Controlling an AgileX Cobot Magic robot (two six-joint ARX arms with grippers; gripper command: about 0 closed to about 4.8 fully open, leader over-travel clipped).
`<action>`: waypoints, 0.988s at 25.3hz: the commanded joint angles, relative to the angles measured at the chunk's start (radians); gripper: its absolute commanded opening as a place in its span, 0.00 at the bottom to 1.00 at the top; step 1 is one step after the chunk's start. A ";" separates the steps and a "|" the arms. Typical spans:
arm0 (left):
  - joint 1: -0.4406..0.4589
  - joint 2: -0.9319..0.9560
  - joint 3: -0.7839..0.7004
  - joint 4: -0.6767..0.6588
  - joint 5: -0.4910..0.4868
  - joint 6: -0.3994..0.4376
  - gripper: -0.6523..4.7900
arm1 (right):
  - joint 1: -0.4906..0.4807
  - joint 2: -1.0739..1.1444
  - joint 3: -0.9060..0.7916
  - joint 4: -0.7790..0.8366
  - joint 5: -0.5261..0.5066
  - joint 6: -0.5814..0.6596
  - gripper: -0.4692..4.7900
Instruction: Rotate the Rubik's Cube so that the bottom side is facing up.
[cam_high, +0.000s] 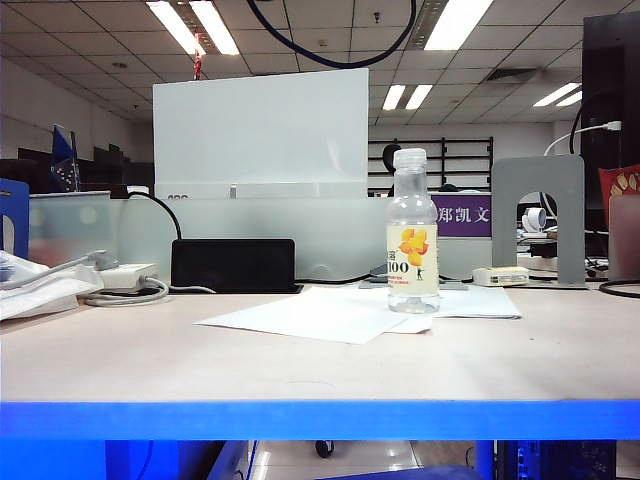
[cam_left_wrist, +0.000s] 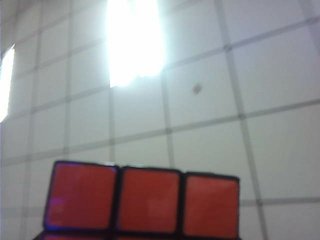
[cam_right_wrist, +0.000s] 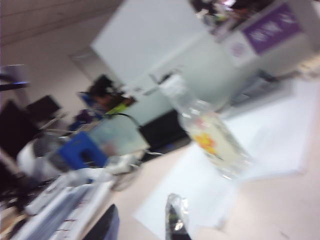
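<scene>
Rubik's Cube (cam_left_wrist: 142, 205) fills the near edge of the left wrist view, red face showing against ceiling tiles; left jaws themselves out of frame, so grip can't be told. Right gripper (cam_right_wrist: 145, 225) has its jaws slightly parted, grasping nothing, with the bottle (cam_right_wrist: 210, 132) standing on white paper (cam_right_wrist: 280, 135) ahead on the tabletop (cam_right_wrist: 280, 210).
</scene>
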 joint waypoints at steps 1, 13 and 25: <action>-0.009 -0.005 -0.004 0.047 0.044 -0.005 0.50 | 0.001 0.025 0.035 0.091 -0.069 0.018 0.38; -0.055 -0.007 -0.005 0.047 0.129 -0.006 0.50 | -0.117 0.605 0.613 0.216 -0.395 -0.136 0.56; -0.024 -0.026 -0.005 0.046 0.200 -0.006 0.50 | -0.174 0.908 0.945 0.428 -0.771 0.077 0.94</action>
